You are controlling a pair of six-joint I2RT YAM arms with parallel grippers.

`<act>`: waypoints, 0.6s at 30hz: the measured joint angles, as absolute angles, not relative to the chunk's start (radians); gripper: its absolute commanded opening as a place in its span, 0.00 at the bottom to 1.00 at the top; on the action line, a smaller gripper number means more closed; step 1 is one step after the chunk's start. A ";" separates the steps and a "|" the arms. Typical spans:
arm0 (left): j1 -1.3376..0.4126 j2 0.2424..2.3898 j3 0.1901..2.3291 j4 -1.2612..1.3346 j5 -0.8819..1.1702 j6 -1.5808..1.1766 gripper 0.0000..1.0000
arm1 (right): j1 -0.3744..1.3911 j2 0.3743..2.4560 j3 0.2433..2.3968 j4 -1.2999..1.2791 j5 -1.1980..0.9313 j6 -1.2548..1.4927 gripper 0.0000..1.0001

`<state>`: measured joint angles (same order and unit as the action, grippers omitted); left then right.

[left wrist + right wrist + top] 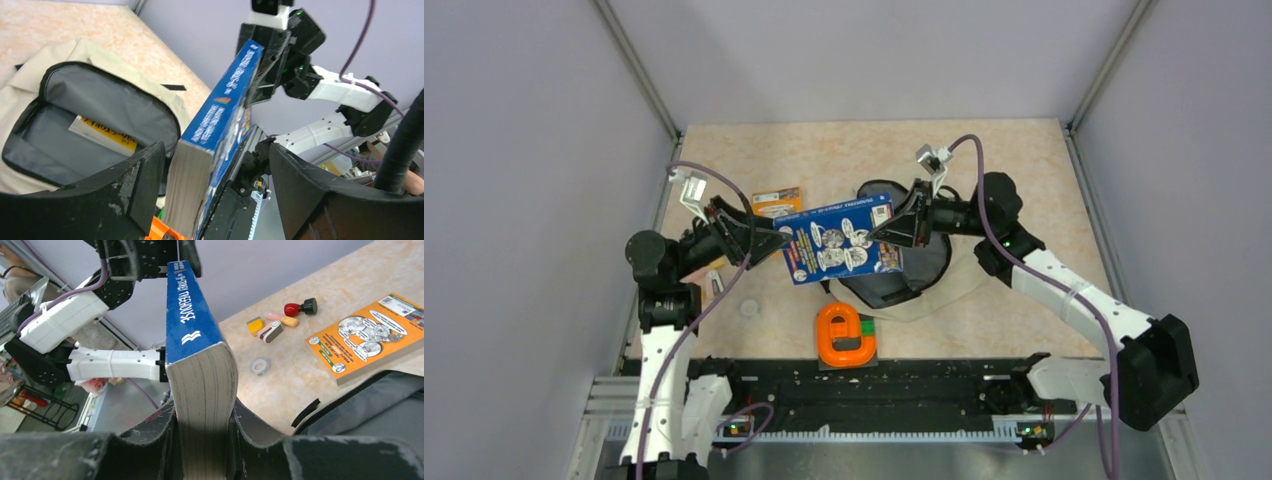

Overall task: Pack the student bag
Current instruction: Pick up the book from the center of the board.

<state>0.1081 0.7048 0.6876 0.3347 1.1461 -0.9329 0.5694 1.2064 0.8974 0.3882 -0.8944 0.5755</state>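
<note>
The student bag (944, 298) lies at the table's middle, cream fabric with its dark grey lining open upward. In the left wrist view the bag (30, 65) holds a yellow-and-white book (102, 134) inside. A thick blue book (844, 240) hangs in the air over the bag's left edge. My right gripper (886, 230) is shut on the book's right end; its jaws press the page block (205, 405). My left gripper (774, 238) is open, its fingers (145, 170) spread on either side of the book's other end (225, 105) without touching it.
An orange book (776, 202) lies on the table behind the left gripper, also in the right wrist view (370, 335). An orange tape dispenser (844, 335) sits in front of the bag. A tape roll (259, 366), erasers (272, 326) and a red stamp (300, 307) lie at the left.
</note>
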 measured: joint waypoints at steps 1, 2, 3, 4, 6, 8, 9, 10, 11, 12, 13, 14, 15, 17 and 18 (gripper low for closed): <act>0.108 0.706 0.679 0.325 1.143 -0.922 0.84 | 0.569 1.203 0.896 0.387 -0.888 0.581 0.00; 0.108 0.706 0.670 0.313 1.142 -0.911 0.85 | 0.569 1.199 0.896 0.386 -0.884 0.590 0.00; 0.107 0.707 0.660 0.301 1.139 -0.899 0.85 | 0.569 1.195 0.896 0.387 -0.882 0.598 0.00; 0.107 0.709 0.650 0.285 1.136 -0.886 0.86 | 0.569 1.188 0.896 0.390 -0.881 0.607 0.00; 0.106 0.711 0.636 0.259 1.135 -0.866 0.87 | 0.569 1.177 0.896 0.402 -0.883 0.629 0.00; 0.101 0.712 0.627 0.239 1.136 -0.853 0.88 | 0.569 1.170 0.896 0.421 -0.889 0.650 0.00; 0.094 0.712 0.626 0.230 1.137 -0.847 0.88 | 0.569 1.169 0.896 0.431 -0.890 0.661 0.00; 0.088 0.712 0.626 0.229 1.137 -0.841 0.88 | 0.569 1.169 0.896 0.435 -0.892 0.668 0.00; 0.079 0.712 0.626 0.227 1.138 -0.836 0.88 | 0.569 1.169 0.896 0.439 -0.893 0.677 0.00; 0.068 0.712 0.626 0.225 1.140 -0.832 0.88 | 0.569 1.169 0.896 0.442 -0.896 0.683 0.00; 0.048 0.713 0.626 0.223 1.141 -0.825 0.88 | 0.569 1.169 0.896 0.448 -0.899 0.689 0.00; 0.026 0.715 0.626 0.223 1.141 -0.817 0.87 | 0.569 1.169 0.896 0.453 -0.903 0.694 0.00; 0.004 0.717 0.626 0.222 1.141 -0.811 0.82 | 0.569 1.170 0.896 0.458 -0.906 0.698 0.00; -0.057 0.722 0.626 0.215 1.135 -0.797 0.67 | 0.569 1.170 0.896 0.466 -0.910 0.704 0.00; -0.076 0.723 0.626 0.215 1.132 -0.791 0.60 | 0.569 1.170 0.896 0.468 -0.911 0.707 0.00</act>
<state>-0.0765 0.7227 0.6262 0.2150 1.1320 -0.7910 0.5694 1.1698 0.8955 0.4683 -0.9112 0.7074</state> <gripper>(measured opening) 0.788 0.258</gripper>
